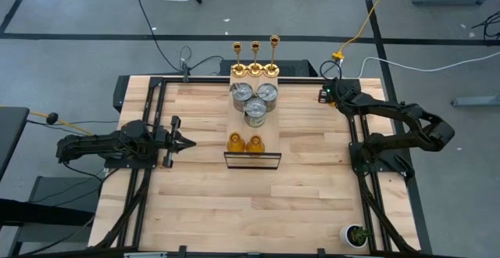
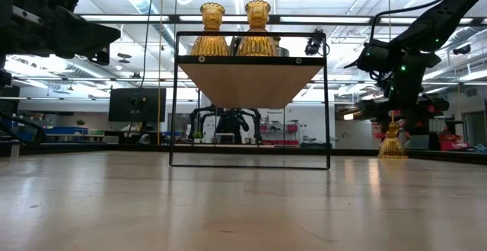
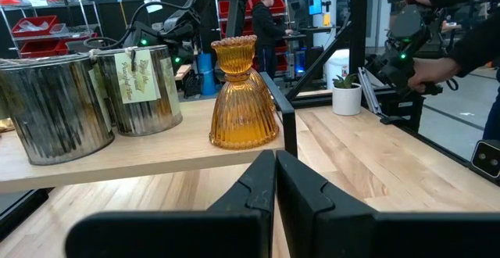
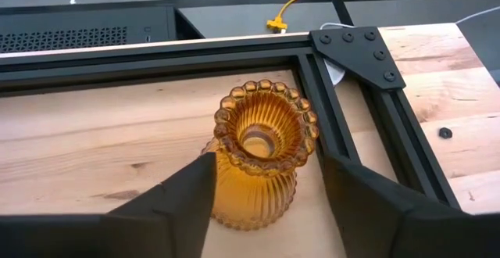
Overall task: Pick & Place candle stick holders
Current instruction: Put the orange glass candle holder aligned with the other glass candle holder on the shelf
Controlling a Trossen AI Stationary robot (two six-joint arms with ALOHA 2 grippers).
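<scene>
Amber holder [image 4: 258,160], upright beside the black frame corner at the high view's upper right, is bracketed between the spread fingers of the right gripper [image 4: 266,203], not yet pinched.

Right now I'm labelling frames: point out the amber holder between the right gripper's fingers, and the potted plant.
amber holder [image 4: 263,145], right wrist view, beaded rim.
potted plant [image 1: 358,235], high view, green leaves.
</scene>
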